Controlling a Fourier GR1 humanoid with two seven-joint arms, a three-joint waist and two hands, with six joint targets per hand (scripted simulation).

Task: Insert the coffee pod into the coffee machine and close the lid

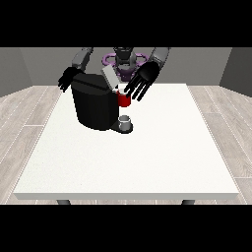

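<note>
The black coffee machine [94, 106] stands on the white table [147, 157], left of centre towards the far edge. Its grey lid [109, 77] is tilted up. A red thing at the machine [124, 101] sits at its right side, under the lid. The hand at the view's right [143, 78] hovers just above and right of the red thing, open, fingers straight and spread, pointing down towards it. The hand at the view's left [66, 79] hangs open behind the machine's far left corner, holding nothing. A small grey thing [126, 120] rests on the machine's low front base.
The robot's torso [124, 61] stands behind the table's far edge. Wide bare tabletop stretches in front of and to the right of the machine.
</note>
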